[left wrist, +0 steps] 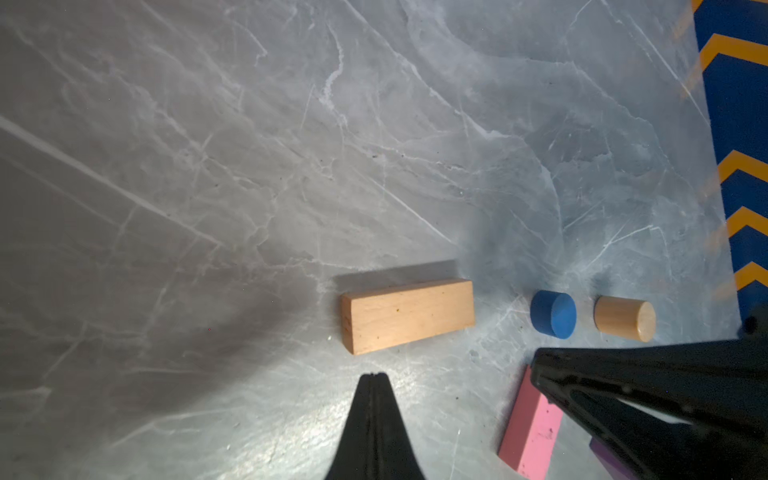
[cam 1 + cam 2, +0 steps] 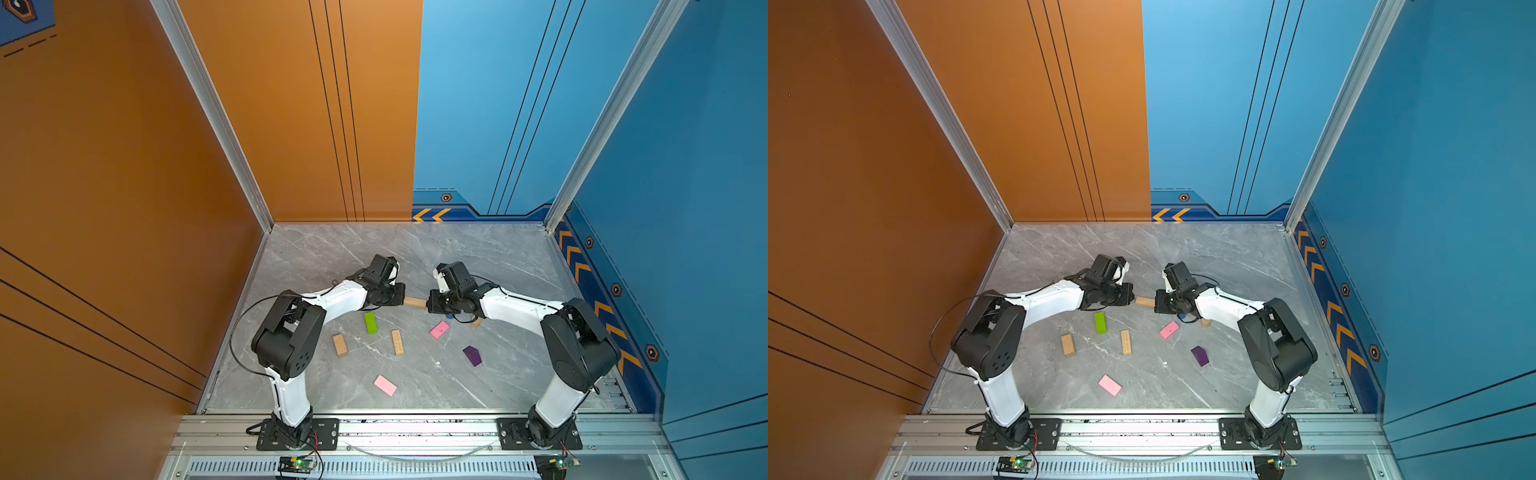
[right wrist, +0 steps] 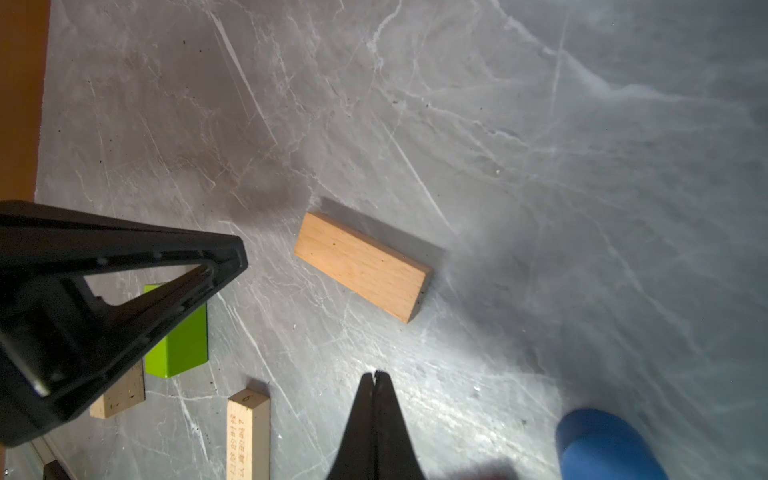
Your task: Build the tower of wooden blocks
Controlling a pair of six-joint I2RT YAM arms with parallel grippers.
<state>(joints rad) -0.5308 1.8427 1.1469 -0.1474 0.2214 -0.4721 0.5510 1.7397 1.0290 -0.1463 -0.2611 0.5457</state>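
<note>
Here, tan bar (image 2: 414,302) lies flat on grey marble table (image 2: 332,249), between both grippers | left gripper (image 1: 375,377): fingers pressed together, empty, tip near the bar, apart | right gripper (image 3: 376,374): same, pressed together, empty | lime-green bar (image 2: 370,323), pink slab (image 2: 439,330), purple peaked block (image 2: 472,356): scattered separately toward the arm bases, unstacked

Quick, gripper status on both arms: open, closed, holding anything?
Left gripper: closed, holding nothing.
Right gripper: closed, holding nothing.
</note>
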